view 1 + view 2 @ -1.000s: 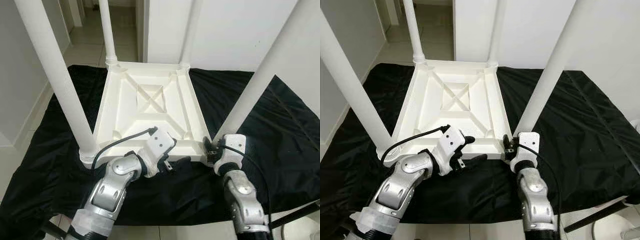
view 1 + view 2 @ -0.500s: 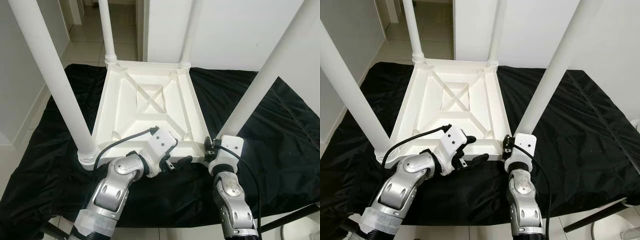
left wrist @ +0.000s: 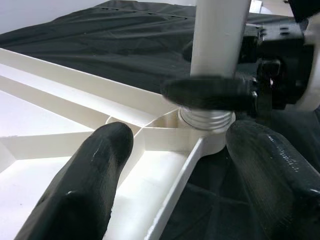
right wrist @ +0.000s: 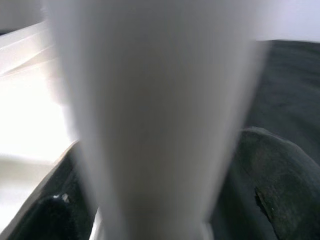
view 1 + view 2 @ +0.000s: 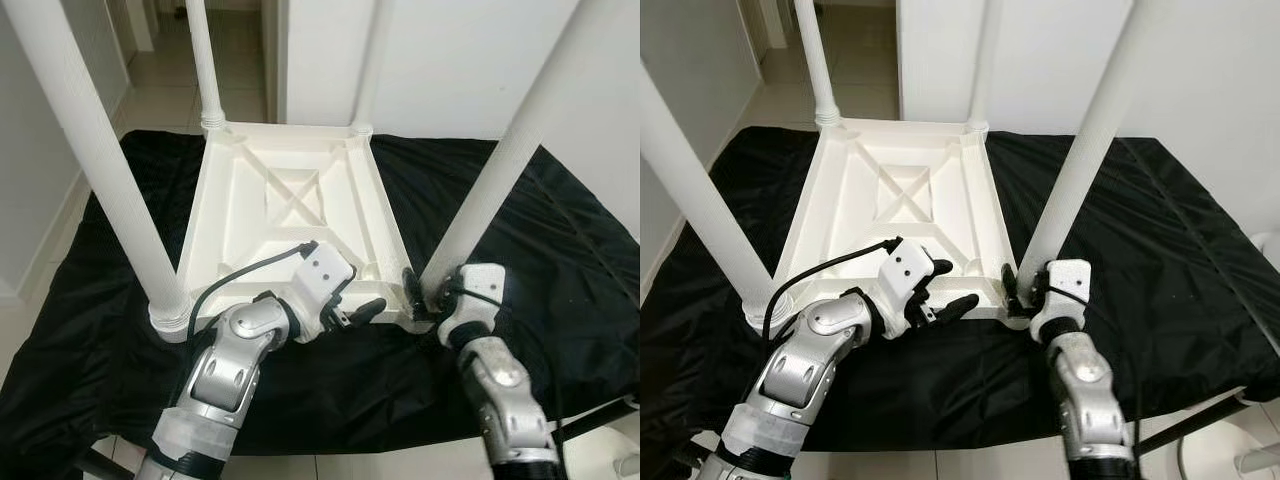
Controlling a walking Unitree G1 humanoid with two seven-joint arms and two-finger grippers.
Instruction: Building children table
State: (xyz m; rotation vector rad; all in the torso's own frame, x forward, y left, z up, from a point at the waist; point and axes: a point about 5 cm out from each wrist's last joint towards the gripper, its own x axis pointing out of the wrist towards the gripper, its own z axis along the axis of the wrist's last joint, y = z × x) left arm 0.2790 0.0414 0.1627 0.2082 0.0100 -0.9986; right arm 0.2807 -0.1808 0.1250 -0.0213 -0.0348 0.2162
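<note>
A white children's table (image 5: 290,200) lies upside down on a black cloth, its legs pointing up. My left gripper (image 5: 357,306) is open at the table's near rim, close to the near right corner. One of its fingers (image 3: 85,185) is inside the frame and the other sits outside over the cloth. My right gripper (image 5: 424,296) is open around the base of the near right leg (image 5: 490,190), just above its threaded collar (image 3: 206,118). In the right wrist view the leg (image 4: 160,110) stands between the two black fingers (image 4: 270,185).
The black cloth (image 5: 560,250) covers a low surface whose front edge is right below my arms. The near left leg (image 5: 105,170) rises beside my left arm. The two far legs (image 5: 203,60) stand at the back. Tiled floor (image 5: 160,70) and white walls lie beyond.
My right forearm has swung out to the right while its gripper stays at the leg's base. The left gripper keeps its place at the rim. The camera has shifted slightly.
</note>
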